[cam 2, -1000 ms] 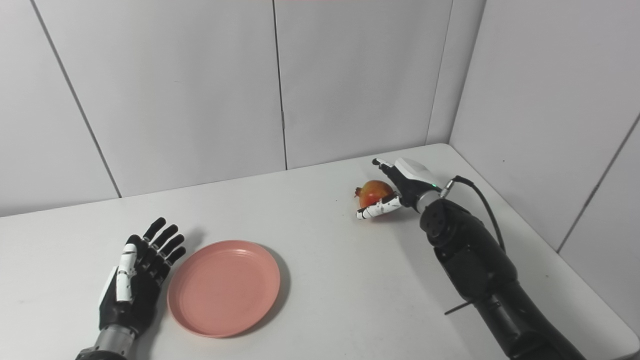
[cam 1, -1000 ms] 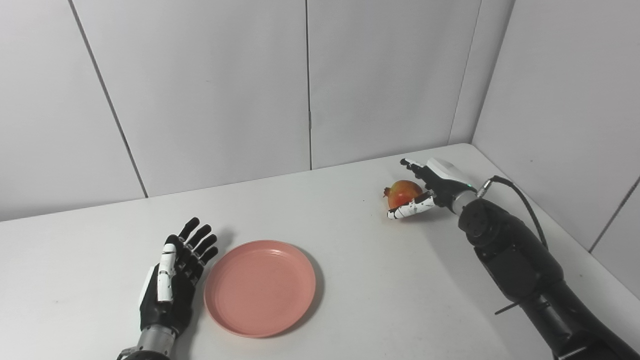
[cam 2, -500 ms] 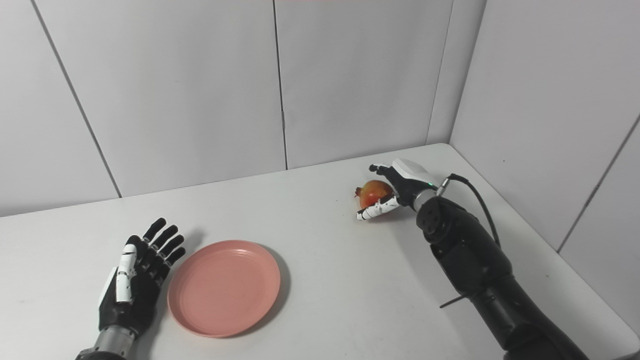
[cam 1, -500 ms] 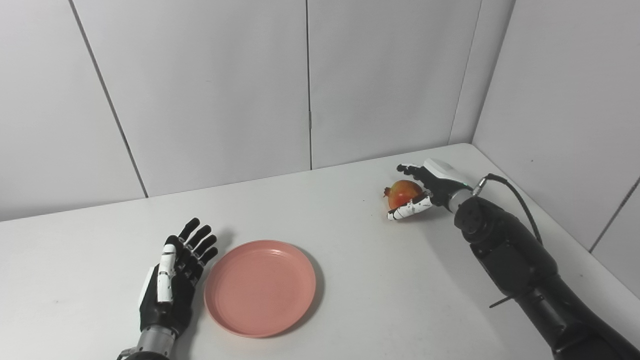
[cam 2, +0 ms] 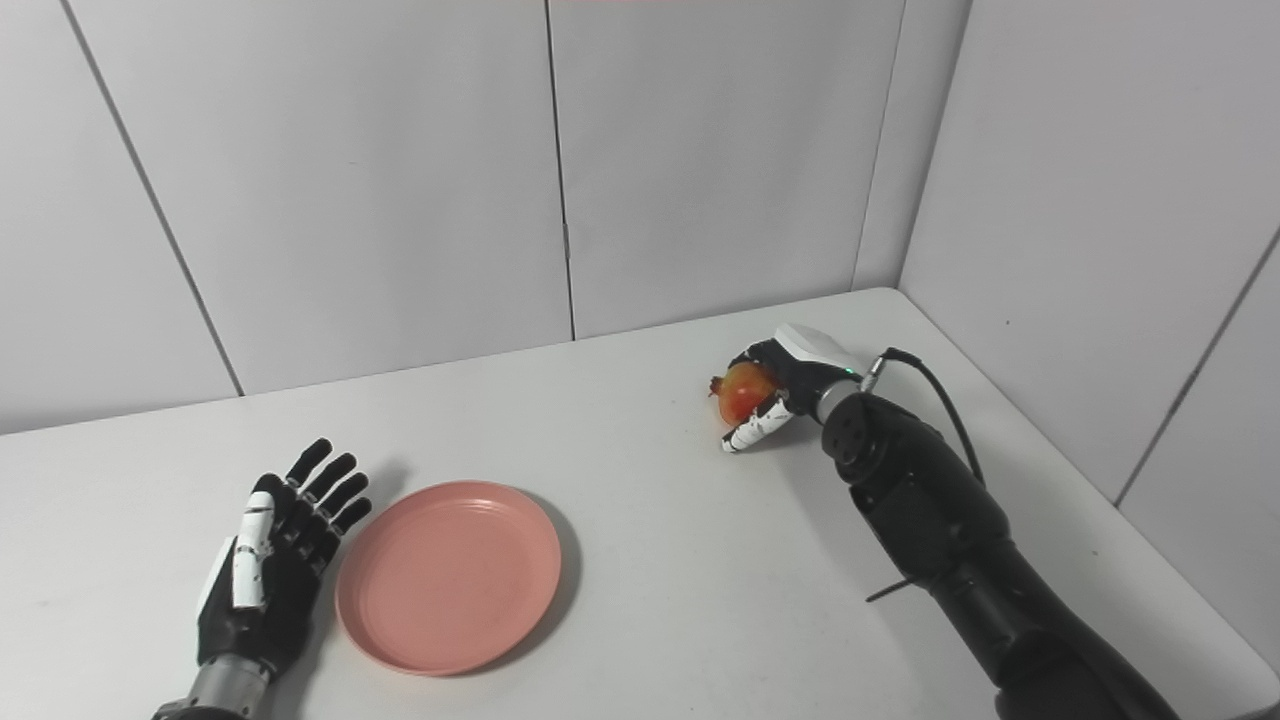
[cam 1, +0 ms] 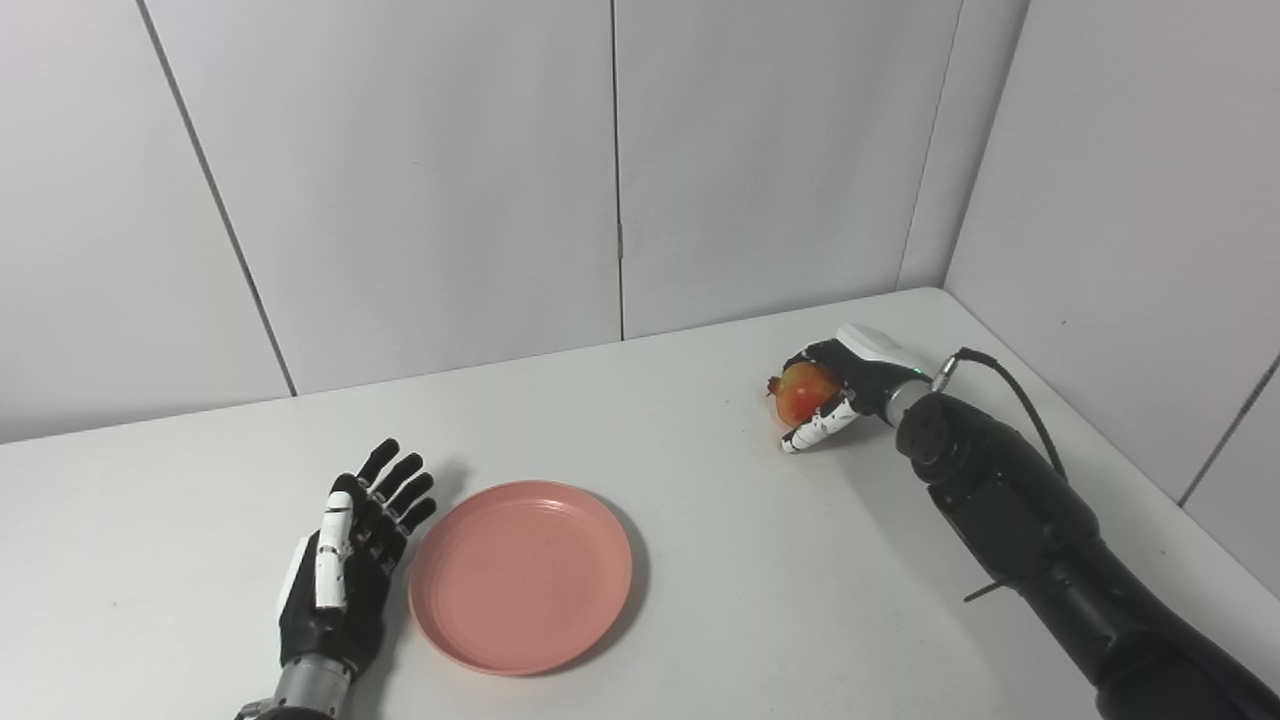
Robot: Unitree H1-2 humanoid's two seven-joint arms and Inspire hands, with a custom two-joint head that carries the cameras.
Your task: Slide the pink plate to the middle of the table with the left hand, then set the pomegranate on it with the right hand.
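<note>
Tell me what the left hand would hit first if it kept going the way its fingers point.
Nothing on the table: the left hand points up-right past the pink plate toward the back wall; depth is uncertain.

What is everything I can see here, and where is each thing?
Plate: one, pink, near left of the table, empty.
Pomegranate: one, red-orange, far right, inside the right hand's fingers.
Table: one, white, boxed in by pale wall panels.
Cable: one, black, looping off the right wrist.
Left hand: black and white, open, beside the plate's left edge.
Right hand: black and white, closed around the pomegranate.
</note>
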